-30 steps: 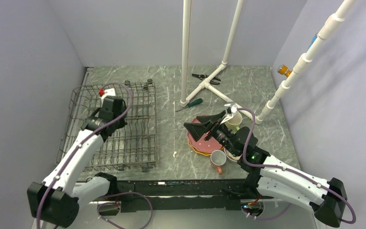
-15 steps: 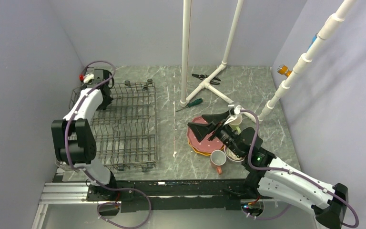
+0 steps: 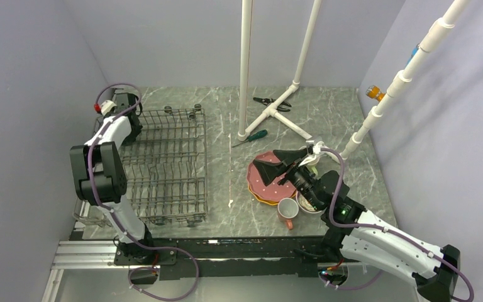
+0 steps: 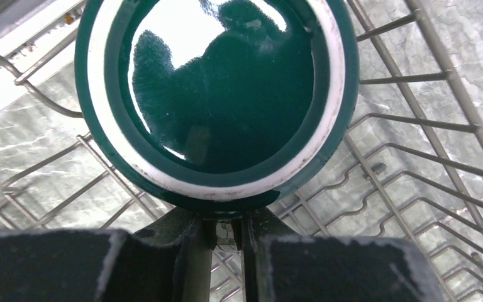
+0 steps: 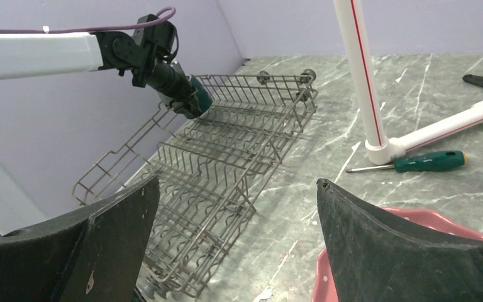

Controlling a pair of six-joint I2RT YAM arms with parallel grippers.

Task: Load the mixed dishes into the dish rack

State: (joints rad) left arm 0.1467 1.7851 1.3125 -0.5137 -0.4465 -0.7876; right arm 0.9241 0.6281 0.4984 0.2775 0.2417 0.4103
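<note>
Left claw (image 4: pixel 220 229), pinched narrow on the dark green mug (image 4: pixel 217 94), holds it at the far left corner of the dish rack (image 3: pixel 163 157); its handle is hidden. Right claw (image 5: pixel 237 189) gapes wide over the pink plate (image 3: pixel 265 185) on the worktop's right, covering part of it.

1. The dark green mug (image 4: pixel 217 100) wears a glossy glaze that mirrors the light; the ring on its base is matt white and slightly scuffed.
2. The dish rack (image 3: pixel 166 157) is thin grey metal wire, dull rather than shiny.
3. The worktop (image 3: pixel 339 113) looks like grey-green stone with white veins, smooth with a faint sheen.
4. The fingers (image 5: pixel 409 251) of my right claw (image 5: pixel 238 182) are matt black plastic, finely grained; my left claw (image 4: pixel 221 226) looks the same.
5. The pink plate (image 3: pixel 267 189) is smooth and glazed.
6. The white pipe (image 5: pixel 360 69) is smooth plastic.
7. The screwdriver (image 5: pixel 429 162) has a shiny green plastic handle and a bare metal shaft.
</note>
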